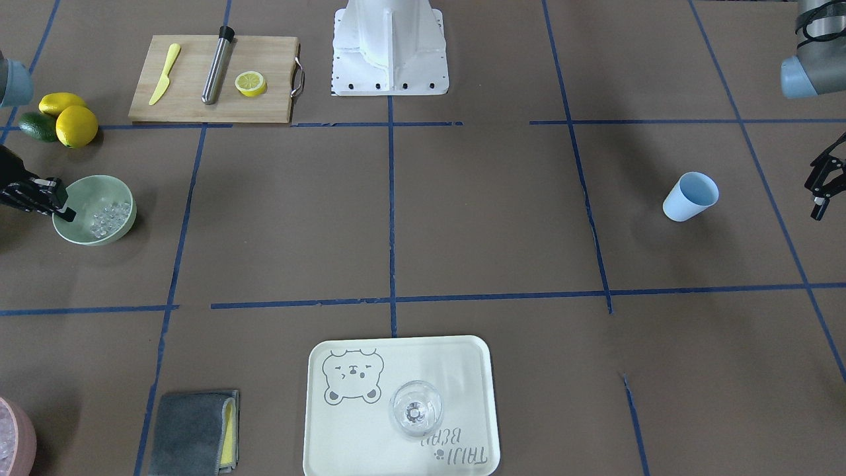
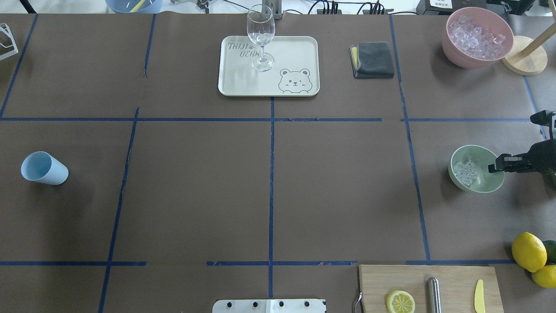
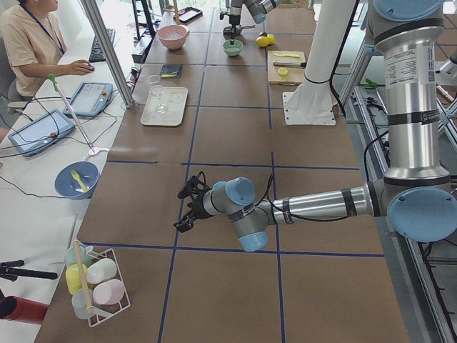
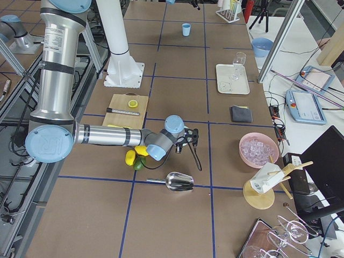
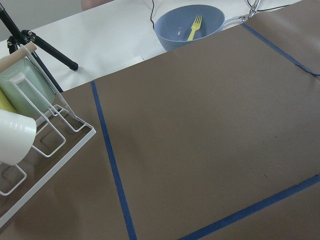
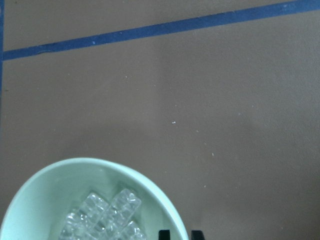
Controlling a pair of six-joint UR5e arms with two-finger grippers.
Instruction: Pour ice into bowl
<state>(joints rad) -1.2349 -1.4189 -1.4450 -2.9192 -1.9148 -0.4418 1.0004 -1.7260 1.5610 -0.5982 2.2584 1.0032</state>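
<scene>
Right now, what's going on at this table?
A two-armed robot is working with ice. Its right gripper sits at the rim of a mint-green bowl, which holds a small pile of clear ice cubes. Whether it is actually gripping the rim is hard to tell. The left gripper hangs off to the side, not far from a light blue cup, with nothing in it. A metal scoop lies on the table near the right arm.
</scene>
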